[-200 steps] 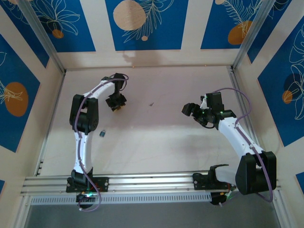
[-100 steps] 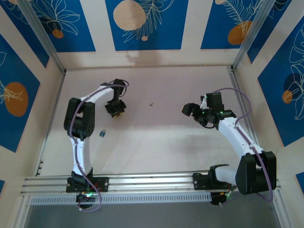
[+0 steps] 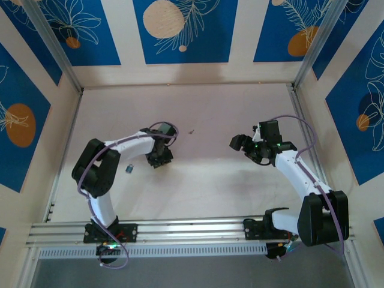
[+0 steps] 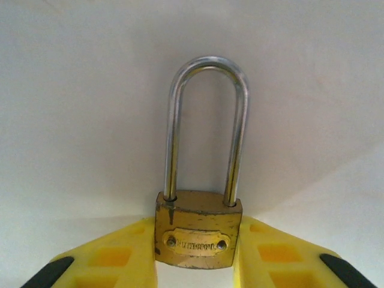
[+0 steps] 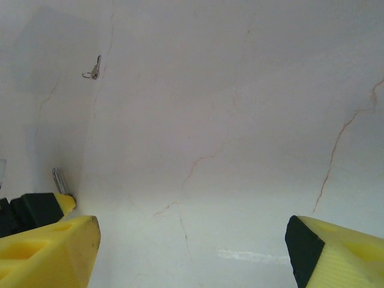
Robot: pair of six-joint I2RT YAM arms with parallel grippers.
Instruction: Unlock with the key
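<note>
Brass padlock (image 4: 198, 237) gripped, key (image 3: 128, 169) loose.
Left jaws pinch the padlock body; right jaws spread wide; key lies on the bench (image 3: 204, 180).

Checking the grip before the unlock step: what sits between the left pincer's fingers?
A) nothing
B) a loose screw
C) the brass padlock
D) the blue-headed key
C: in the left wrist view the padlock has its brass body clamped between the yellow fingers of the left pincer, with the shackle pointing away. The key lies loose on the table.
</note>
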